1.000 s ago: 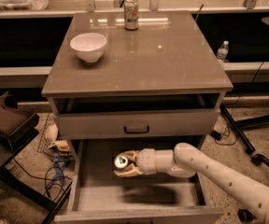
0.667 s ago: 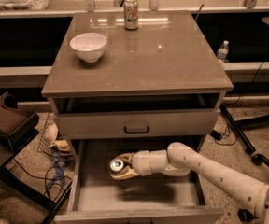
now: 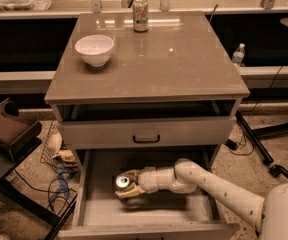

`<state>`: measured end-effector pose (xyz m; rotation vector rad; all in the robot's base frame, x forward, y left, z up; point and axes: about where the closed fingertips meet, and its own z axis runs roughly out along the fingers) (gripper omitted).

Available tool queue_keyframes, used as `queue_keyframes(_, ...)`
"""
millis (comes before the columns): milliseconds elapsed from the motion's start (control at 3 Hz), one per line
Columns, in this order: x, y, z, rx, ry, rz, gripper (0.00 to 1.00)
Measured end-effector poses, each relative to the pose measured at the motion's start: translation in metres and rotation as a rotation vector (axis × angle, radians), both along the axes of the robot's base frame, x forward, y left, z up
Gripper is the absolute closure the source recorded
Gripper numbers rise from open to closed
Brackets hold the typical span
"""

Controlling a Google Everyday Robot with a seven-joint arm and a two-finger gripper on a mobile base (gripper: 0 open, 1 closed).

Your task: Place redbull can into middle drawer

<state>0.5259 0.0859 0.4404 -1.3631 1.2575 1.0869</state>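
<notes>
Cabinet [image 3: 184,69] rises behind and above the gripper [image 3: 126,188], its handled drawer front [image 3: 194,131] just over it. Around and beneath the gripper lies the pulled-out middle drawer [image 3: 100,211]. The white arm [image 3: 219,189] reaches in from the right. Fingers are clenched on the redbull can [image 3: 122,182], silver top tilted upward, inside the drawer. Far above stand a white bowl [image 3: 95,49] and a printed can [image 3: 140,14]

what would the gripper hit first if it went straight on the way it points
Probably the side wall of the middle drawer at picture left. The gripper, holding the redbull can, points that way low over the drawer's floor; nothing else shows between.
</notes>
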Motion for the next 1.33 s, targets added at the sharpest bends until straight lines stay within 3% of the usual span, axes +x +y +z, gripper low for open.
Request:
queue_keyframes(667,-0.0016,0.0038,0.0023,-0.005,-0.004,0.006,0.51)
queue_keyframes(1000,-0.0029,0.0068,0.0023,-0.003,-0.003,0.011,0.20)
queue_keyframes(1333,-0.0038,0.0086,0.0024,-0.001,-0.002,0.014,0.00)
